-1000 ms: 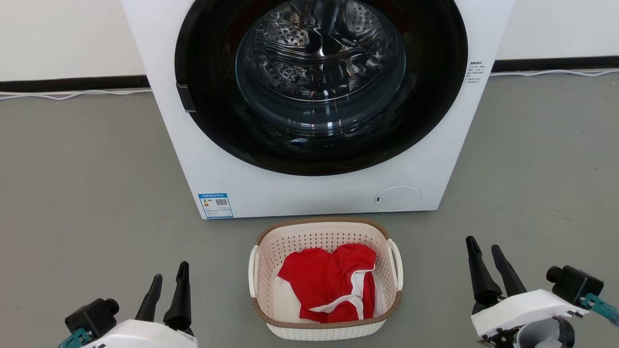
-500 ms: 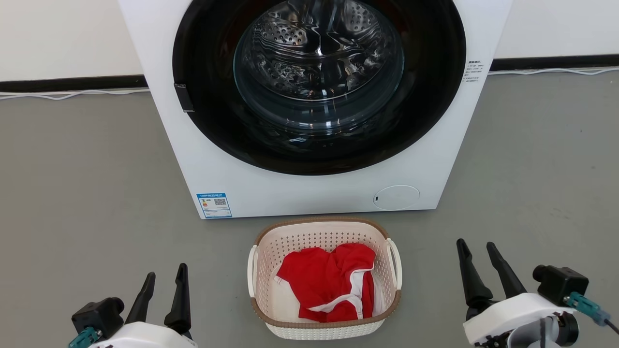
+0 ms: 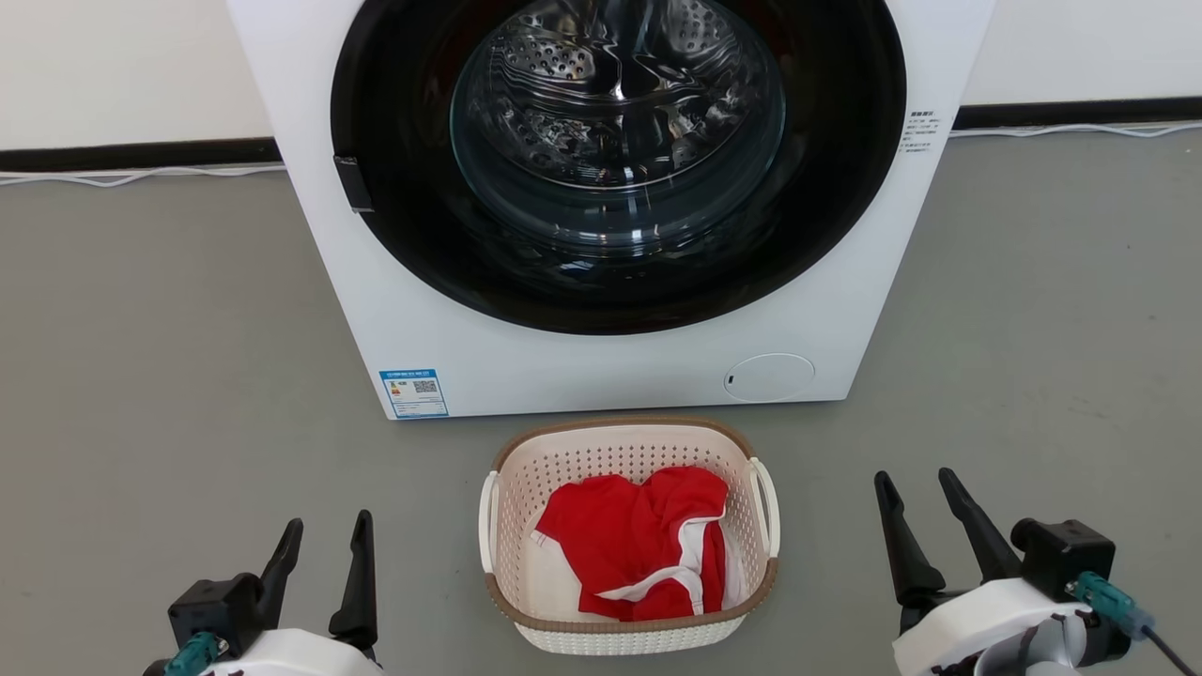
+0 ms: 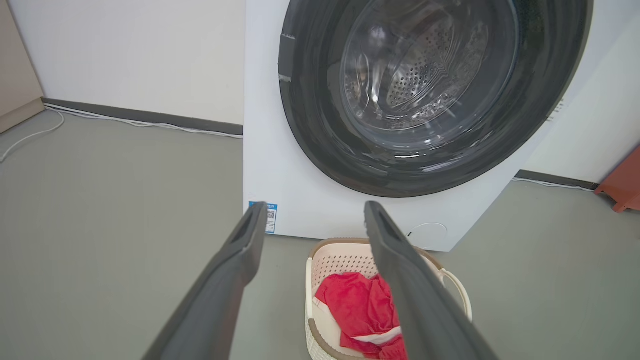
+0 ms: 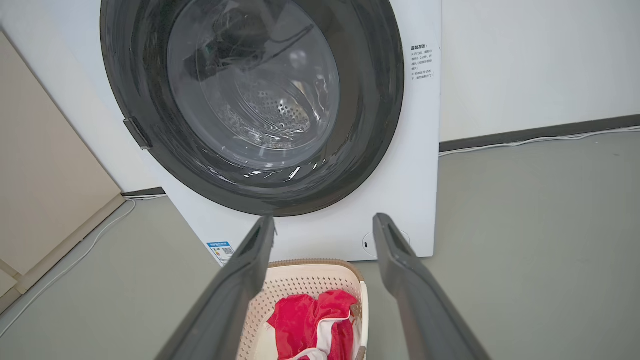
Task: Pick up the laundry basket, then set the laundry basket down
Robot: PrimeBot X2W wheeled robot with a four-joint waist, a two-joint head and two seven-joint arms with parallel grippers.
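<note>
The laundry basket (image 3: 526,488), cream-white and perforated with a brown rim and white loop handles, sits on the grey floor just in front of the washing machine. A red and white garment (image 3: 639,545) lies inside it. My left gripper (image 3: 329,531) is open at the lower left, well to the left of the basket. My right gripper (image 3: 913,486) is open at the lower right, apart from the basket's right handle (image 3: 766,507). The left wrist view has the basket (image 4: 345,262) low between and behind my fingers; the right wrist view has the basket (image 5: 310,280) low at centre.
The large white washing machine (image 3: 601,376) stands behind the basket, its round dark door opening facing me. White cables (image 3: 141,174) run along the dark skirting at the wall. A beige panel (image 5: 45,190) stands at the left and a red object (image 4: 622,187) at the right.
The head view has shifted slightly. Both grippers have turned a little in that view, and the right one has drifted leftward toward the basket. The basket has not moved on the floor.
</note>
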